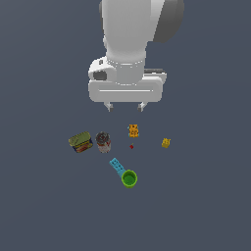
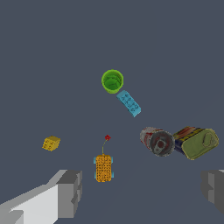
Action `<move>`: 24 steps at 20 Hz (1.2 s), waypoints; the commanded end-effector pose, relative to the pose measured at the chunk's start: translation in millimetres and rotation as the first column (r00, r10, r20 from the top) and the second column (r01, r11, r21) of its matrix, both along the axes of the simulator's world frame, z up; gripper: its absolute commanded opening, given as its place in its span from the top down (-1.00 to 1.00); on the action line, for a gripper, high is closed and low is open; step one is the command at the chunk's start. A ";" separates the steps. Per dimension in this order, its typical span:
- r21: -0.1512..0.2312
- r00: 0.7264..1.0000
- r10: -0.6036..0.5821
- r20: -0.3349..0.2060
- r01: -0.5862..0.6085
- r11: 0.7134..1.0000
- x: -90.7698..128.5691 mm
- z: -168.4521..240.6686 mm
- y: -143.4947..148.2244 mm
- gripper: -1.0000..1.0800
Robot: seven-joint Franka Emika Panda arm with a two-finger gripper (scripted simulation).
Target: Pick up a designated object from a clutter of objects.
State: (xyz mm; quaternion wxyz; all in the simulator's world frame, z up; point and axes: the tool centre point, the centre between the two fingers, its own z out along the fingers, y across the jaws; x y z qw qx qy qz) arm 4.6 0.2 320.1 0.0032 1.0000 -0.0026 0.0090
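The tool (image 1: 125,106) hangs released above the worktop (image 1: 206,196); the olive-topped tin (image 1: 80,142) stands beside the can (image 1: 103,142).

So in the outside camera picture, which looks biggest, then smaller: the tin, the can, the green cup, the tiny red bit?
1. Tin
2. Can
3. Green cup, close to the can, so unsure
4. Red bit, clearly smallest

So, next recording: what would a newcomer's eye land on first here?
The big white arm with its open hand hanging above the floor, holding nothing. Below it lies the clutter: the olive-topped tin at the exterior view's left, beside the cylindrical can. The bright green cup lies nearest the exterior camera.
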 end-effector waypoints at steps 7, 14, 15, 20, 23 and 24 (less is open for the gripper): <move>0.017 1.000 0.012 -0.027 -0.012 1.000 -3.5 -10.6 18.5 -0.92; 0.024 0.999 0.017 -0.038 -0.016 1.000 -4.9 -14.9 25.6 -0.92; 0.024 0.999 0.014 -0.038 -0.013 1.000 -4.8 -15.4 25.0 -0.92; 0.029 0.998 -0.040 -0.039 0.041 0.999 -1.7 -26.1 13.3 -0.92; 0.034 0.994 -0.103 -0.039 0.105 0.994 1.4 -38.3 -0.9 -0.92; 0.035 0.991 -0.129 -0.040 0.131 0.991 2.4 -43.4 -6.8 -0.92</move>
